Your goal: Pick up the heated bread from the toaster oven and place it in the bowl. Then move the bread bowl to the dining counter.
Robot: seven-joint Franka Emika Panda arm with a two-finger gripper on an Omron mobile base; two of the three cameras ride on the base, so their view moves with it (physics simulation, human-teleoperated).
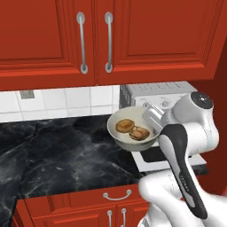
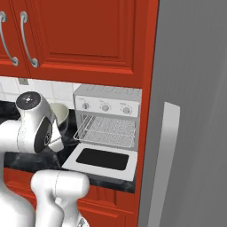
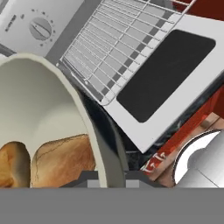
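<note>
- judged risk: the bowl [image 1: 133, 128], lifted off the counter [image 1: 62, 155] just left of the oven [image 2: 107, 128], hangs by one rim edge; a tilt or fast swing could spill the bread.
- the gripper [image 1: 153, 119] pinches that rim, jaws narrow.
- count: one bowl, two bread pieces inside, roll [image 1: 125, 126] and darker piece [image 1: 139, 133]; one oven, door down, rack bare.
</note>
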